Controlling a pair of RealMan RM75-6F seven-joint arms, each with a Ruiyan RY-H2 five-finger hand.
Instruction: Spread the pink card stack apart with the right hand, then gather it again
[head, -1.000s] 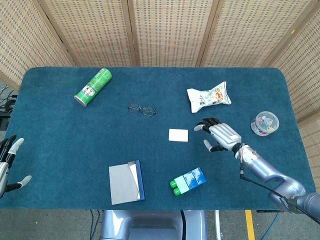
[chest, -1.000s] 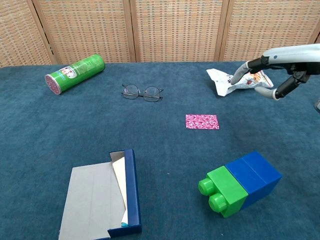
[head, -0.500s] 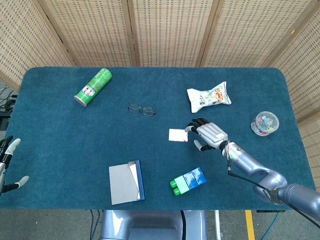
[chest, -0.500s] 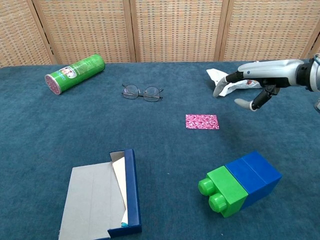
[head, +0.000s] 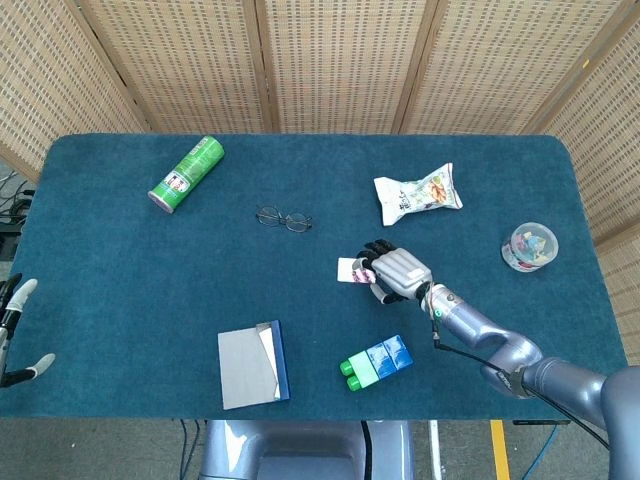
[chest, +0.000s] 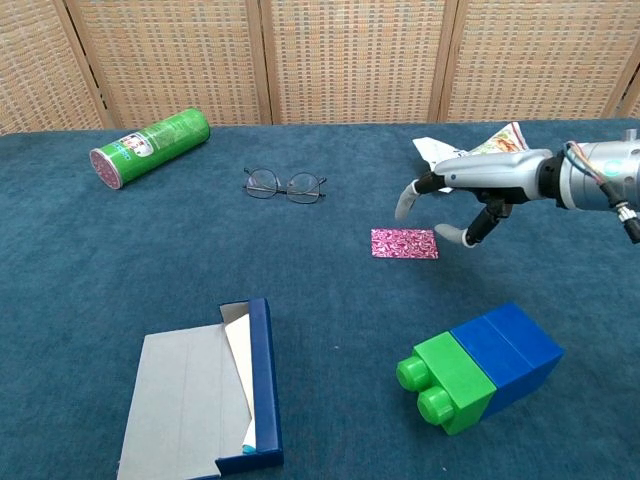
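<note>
Teal carpet-like cloth covers the whole tabletop (head: 120, 250), which stands in front of woven wicker screens. Going from the largest thing down: an open blue-edged box (chest: 215, 400) with grey card lies near the front edge, left of centre. A green canister (head: 186, 174) lies on its side toward the far left corner. A green and blue toy brick (chest: 480, 365) sits near the front edge, right of centre. A crinkled snack bag (head: 418, 193) lies toward the far edge on the right, and a small clear tub (head: 529, 246) stands near the right edge. Folded glasses (chest: 285, 185) rest in the far middle.

Smallest is the pink card stack (chest: 404, 243), lying flat and squared up near the middle of the tabletop. I have the right hand (chest: 460, 200) hovering over its right end, fingers half open and curved downward, holding nothing. I cannot tell whether any fingertip touches the cards. The left hand (head: 12, 325) waits at the left edge, fingers apart and empty.

I judge the task barely begun: the spreading is not yet done, and the gathering follows after.
</note>
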